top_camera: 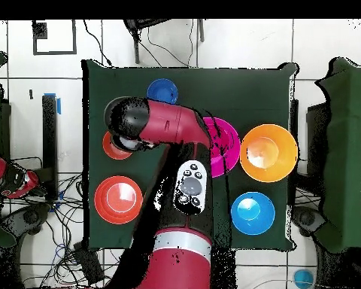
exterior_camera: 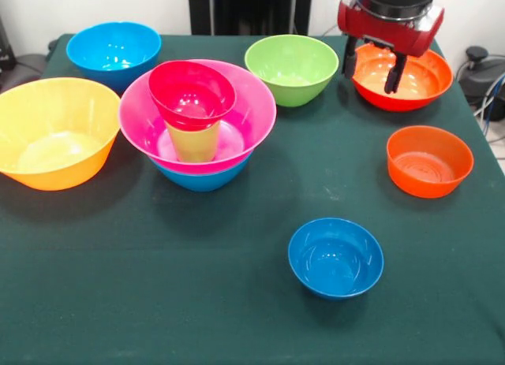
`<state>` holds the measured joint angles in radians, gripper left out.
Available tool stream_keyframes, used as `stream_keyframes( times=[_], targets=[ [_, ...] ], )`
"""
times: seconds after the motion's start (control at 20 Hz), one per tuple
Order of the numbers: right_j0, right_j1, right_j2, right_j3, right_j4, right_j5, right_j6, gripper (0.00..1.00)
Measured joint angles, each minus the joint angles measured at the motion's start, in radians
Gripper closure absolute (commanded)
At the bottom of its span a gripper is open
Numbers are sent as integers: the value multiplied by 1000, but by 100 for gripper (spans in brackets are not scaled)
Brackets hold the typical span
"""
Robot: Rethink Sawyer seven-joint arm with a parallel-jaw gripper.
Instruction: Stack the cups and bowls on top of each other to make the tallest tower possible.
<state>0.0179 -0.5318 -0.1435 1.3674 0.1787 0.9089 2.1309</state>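
The tower stands left of centre: a medium blue bowl (exterior_camera: 203,178) holds the large pink bowl (exterior_camera: 251,117), the yellow cup (exterior_camera: 193,142) stands in it, and a small crimson bowl (exterior_camera: 192,94) sits tilted on the cup. The green bowl (exterior_camera: 292,68) stands alone on the table behind it. My gripper (exterior_camera: 371,68) is open and empty, hanging over the table in front of the red-orange bowl (exterior_camera: 414,85) at the back right. In the overhead view the arm (top_camera: 168,128) hides the gripper and the green bowl; the pink bowl (top_camera: 229,143) shows in part.
A large orange bowl (exterior_camera: 55,132) sits at the left and a blue bowl (exterior_camera: 114,51) at the back left. A small orange bowl (exterior_camera: 430,160) is at the right and a small blue bowl (exterior_camera: 335,257) at the front centre. The table has a dark green cloth (exterior_camera: 158,286).
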Motion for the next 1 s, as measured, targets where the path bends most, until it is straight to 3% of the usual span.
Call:
stream_keyframes(
  times=[1.0],
  targets=[
    [16, 12, -114, 49, 81, -13, 154, 0]
  ],
)
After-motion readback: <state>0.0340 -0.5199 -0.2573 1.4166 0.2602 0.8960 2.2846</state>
